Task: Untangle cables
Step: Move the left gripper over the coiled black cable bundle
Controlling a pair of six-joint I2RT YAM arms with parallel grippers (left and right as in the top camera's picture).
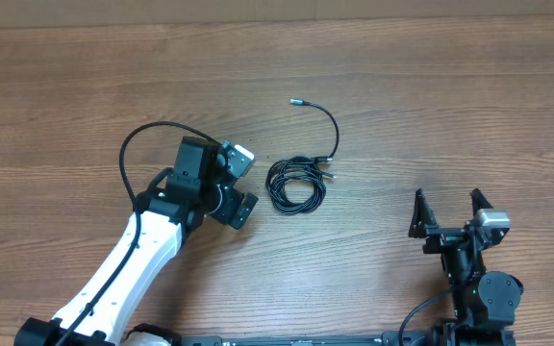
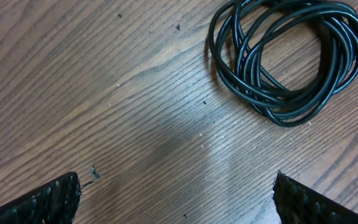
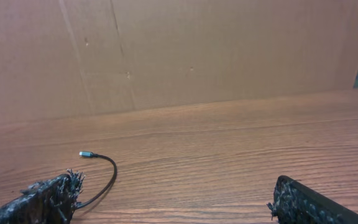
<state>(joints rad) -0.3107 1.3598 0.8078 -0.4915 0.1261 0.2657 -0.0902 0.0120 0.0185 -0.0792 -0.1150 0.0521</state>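
The left gripper (image 2: 176, 186), wide open and empty, hovered just left of the coiled cables (image 1: 294, 183) at mid-surface (image 1: 450, 96). The right gripper (image 1: 446, 199), equally open and empty, waited well apart, near right. Untangling looked not yet begun; the next move likely called for pinching a loose strand.

Glossy black cables (image 2: 284, 59) on a matt, grained wood table (image 1: 431, 86); silver metal plug tip (image 3: 86, 154).

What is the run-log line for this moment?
thin black cords: coiled on wooden table, silver-tipped plug end trailing free | left gripper: open, empty, beside coil | right gripper: open, empty, away from cords
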